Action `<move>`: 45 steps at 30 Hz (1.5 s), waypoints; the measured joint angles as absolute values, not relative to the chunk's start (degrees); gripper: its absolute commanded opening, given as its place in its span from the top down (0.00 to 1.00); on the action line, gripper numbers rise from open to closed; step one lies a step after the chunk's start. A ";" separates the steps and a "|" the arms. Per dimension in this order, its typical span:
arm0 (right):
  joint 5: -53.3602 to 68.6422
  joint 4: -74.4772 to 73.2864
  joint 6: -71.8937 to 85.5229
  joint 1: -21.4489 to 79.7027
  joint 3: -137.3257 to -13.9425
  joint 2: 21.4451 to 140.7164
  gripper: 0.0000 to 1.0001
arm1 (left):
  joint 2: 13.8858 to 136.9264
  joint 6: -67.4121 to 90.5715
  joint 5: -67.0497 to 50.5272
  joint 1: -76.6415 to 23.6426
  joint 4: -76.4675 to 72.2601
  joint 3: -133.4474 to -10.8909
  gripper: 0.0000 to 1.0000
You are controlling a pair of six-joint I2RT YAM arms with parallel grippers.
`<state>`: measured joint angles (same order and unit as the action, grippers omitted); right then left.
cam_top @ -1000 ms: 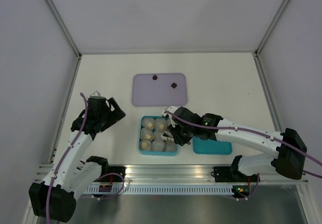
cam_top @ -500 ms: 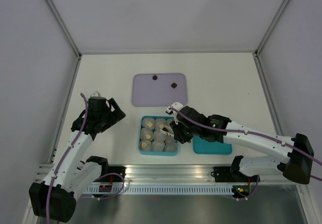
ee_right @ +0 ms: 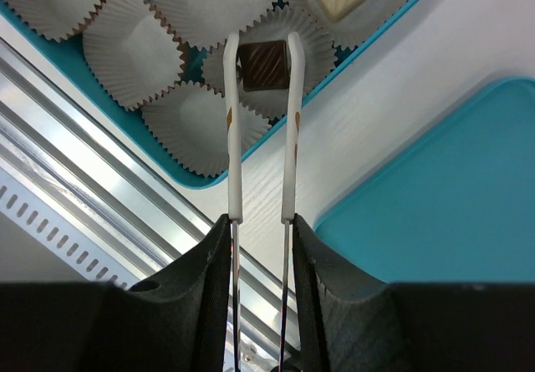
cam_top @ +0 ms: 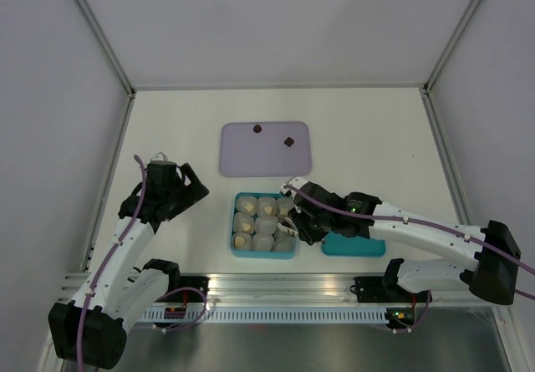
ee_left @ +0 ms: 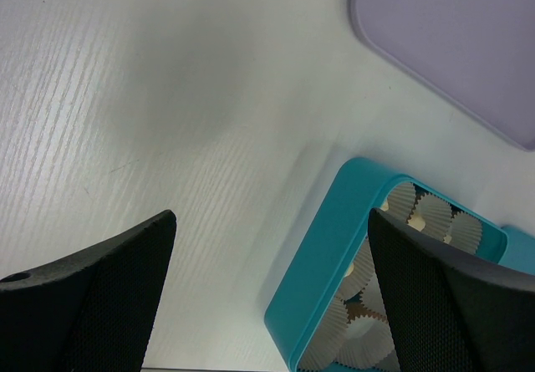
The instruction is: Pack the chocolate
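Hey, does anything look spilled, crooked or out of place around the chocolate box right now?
Nothing stands out. The paper cups sit upright in the teal box, two dark chocolates lie on the lavender tray, and the right gripper holds a dark piece squarely over a cup.

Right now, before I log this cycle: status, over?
Left gripper open, beside teal box. Right gripper shut on dark chocolate, over a paper cup. Two dark pieces on lavender tray. Nothing blocking the cup.
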<state>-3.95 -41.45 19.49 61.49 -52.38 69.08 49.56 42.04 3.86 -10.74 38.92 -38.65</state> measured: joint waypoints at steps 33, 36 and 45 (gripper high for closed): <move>-4.97 -44.01 17.10 61.67 -56.40 72.84 0.61 | 49.60 42.04 3.84 -10.74 38.92 -38.59 0.00; -4.99 -44.31 17.10 61.67 -56.40 73.14 0.61 | 49.58 42.04 3.84 -10.74 38.92 -38.59 0.01; -4.89 -45.23 16.23 61.67 -57.06 74.48 0.59 | 49.45 42.04 3.84 -10.74 38.92 -38.59 0.01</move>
